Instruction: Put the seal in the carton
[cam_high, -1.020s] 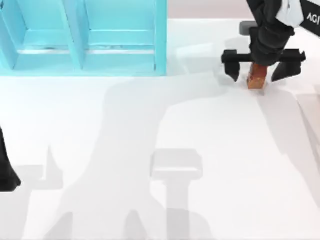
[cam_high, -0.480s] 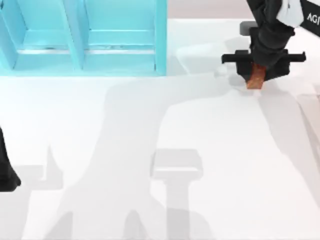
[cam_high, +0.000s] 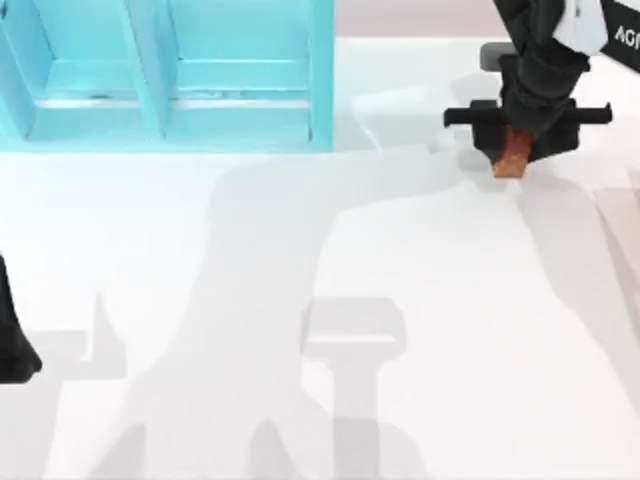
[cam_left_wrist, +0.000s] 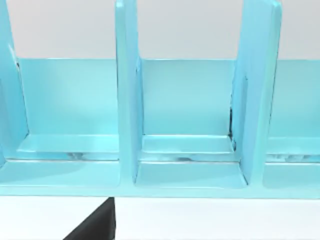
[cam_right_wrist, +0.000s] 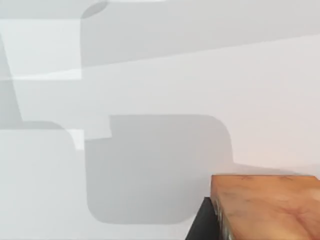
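Seal (cam_high: 514, 153), a shiny brown block, has barely moved; the right gripper (cam_high: 520, 146) stays clamped on it, right of the smooth blue carton (cam_high: 320, 70).

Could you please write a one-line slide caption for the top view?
Right gripper shut on the seal at the table's right, beside the blue carton.

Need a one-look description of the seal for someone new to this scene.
Start at the blue carton at the table's far left, then look right to the black right end effector near the far right edge. The seal is the small reddish-brown block between its fingers, the only warm-coloured thing on the white table.
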